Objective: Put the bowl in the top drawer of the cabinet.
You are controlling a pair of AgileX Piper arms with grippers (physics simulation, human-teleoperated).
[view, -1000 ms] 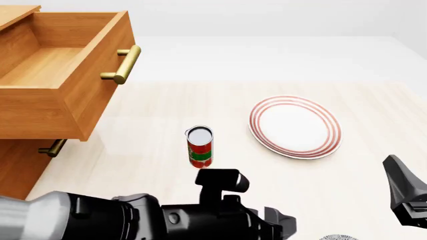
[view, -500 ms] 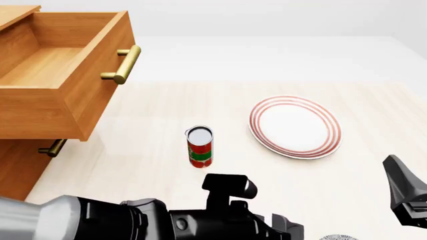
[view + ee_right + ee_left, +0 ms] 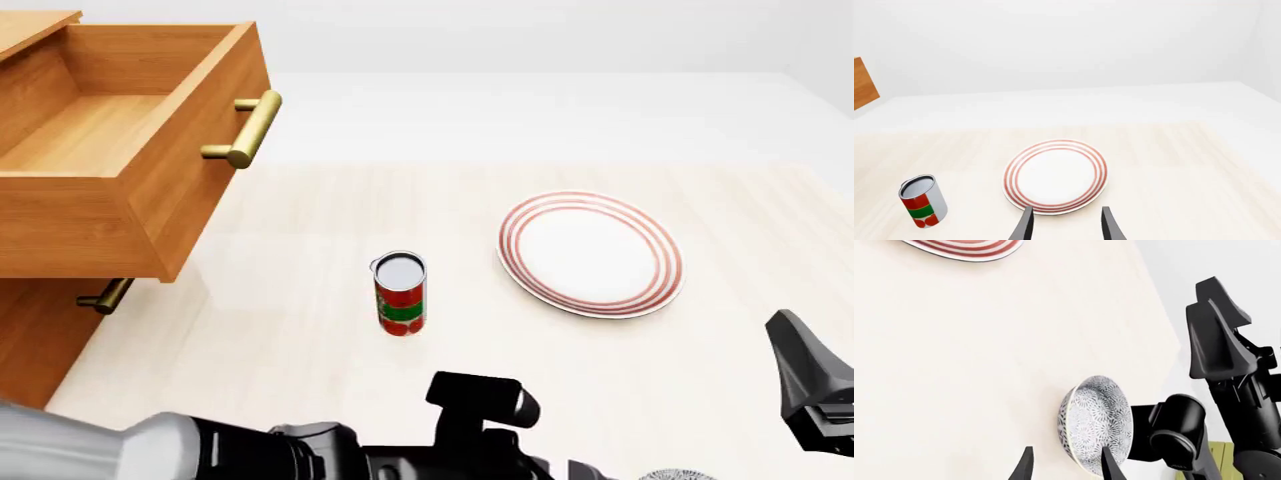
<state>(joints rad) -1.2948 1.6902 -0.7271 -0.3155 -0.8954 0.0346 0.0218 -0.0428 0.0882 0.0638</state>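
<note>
The speckled blue-grey bowl (image 3: pixel 1095 421) rests on the table near its front edge. In the front view only a sliver of the bowl (image 3: pixel 681 474) shows at the bottom. My left gripper (image 3: pixel 1066 468) is open just short of the bowl, and one fingertip (image 3: pixel 1108 466) overlaps its rim in the picture. The top drawer (image 3: pixel 100 150) of the cabinet (image 3: pixel 34 330) stands pulled out at the far left, with nothing inside and its brass handle (image 3: pixel 248 128) facing the table. My right gripper (image 3: pixel 1065 227) is open and holds nothing, short of the plate.
A white plate with red rings (image 3: pixel 591 253) lies right of centre. A red and green can (image 3: pixel 400 293) stands upright in the middle. The right arm (image 3: pixel 1227 385) rises just beyond the bowl. The lower drawer's handle (image 3: pixel 104 297) pokes out under the open drawer.
My left arm has slid to the right and toward the table's front edge, closer to the bowl. The right arm, bowl, can and plate have not moved.
</note>
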